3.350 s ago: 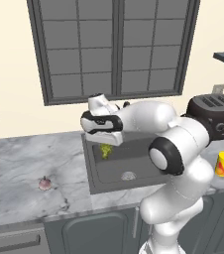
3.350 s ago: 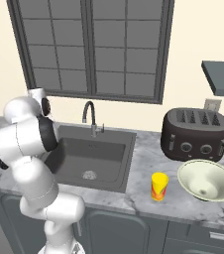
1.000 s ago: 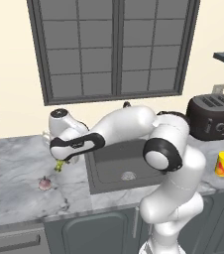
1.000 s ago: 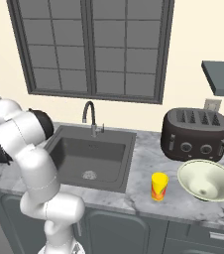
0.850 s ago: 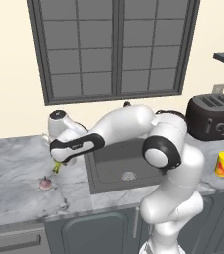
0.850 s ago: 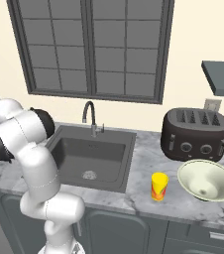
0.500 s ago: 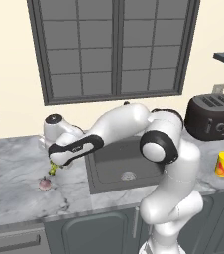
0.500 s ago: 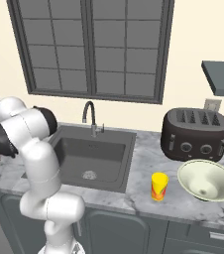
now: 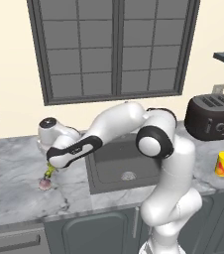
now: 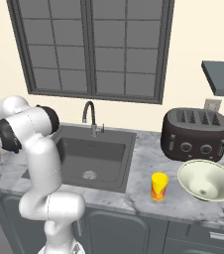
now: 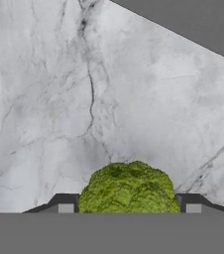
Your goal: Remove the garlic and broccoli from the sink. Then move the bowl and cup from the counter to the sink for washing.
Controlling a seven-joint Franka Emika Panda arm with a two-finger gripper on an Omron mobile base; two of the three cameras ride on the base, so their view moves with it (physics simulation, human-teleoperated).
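No readable text, label, brand or number anywhere: toaster (image 10: 197, 134), cup (image 10: 159, 186) and counter (image 9: 15, 168) all carry nothing legible.

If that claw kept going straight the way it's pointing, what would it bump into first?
Most likely the bare marble counter. The claw points down at it with the broccoli between its fingers, so the floret would probably touch first. The garlic sits just beside that line; depth is unclear.
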